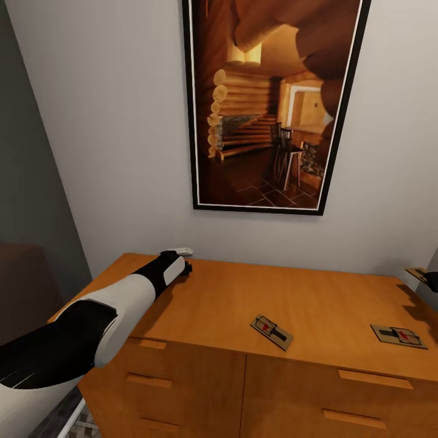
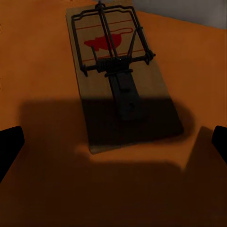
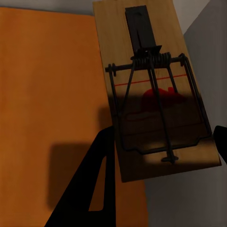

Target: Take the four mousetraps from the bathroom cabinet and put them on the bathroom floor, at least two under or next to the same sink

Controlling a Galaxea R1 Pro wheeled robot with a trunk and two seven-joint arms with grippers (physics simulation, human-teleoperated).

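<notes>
A framed picture of a log cabin interior (image 1: 277, 103) is hanging on the pale wall directly above the cabinet (image 1: 243, 377), whose orange-brown top is carrying the mousetraps; drawer fronts with bar handles are showing below its front edge.

You are reaching your left arm across the top's rear left corner. In the left wrist view, the left end effector (image 2: 113, 142) is standing open, its dark fingertips (image 2: 9, 146) spread to either side, and one mousetrap (image 2: 120, 71) is lying flat on the wood just ahead of the gap between them, partly in the arm's shadow.

Two further traps are resting near the front edge in the head view: one (image 1: 271, 331) toward the middle, one (image 1: 399, 336) toward the right end, well apart from each other.

At the right rear corner, the right end effector (image 1: 431, 280) is showing beside a fourth trap (image 3: 156, 90). In the right wrist view, that trap is overhanging the top's side edge, with dark fingers at both of its sides; you cannot tell whether they are pressing it.

The middle of the top is lying bare, with the wall close behind.
</notes>
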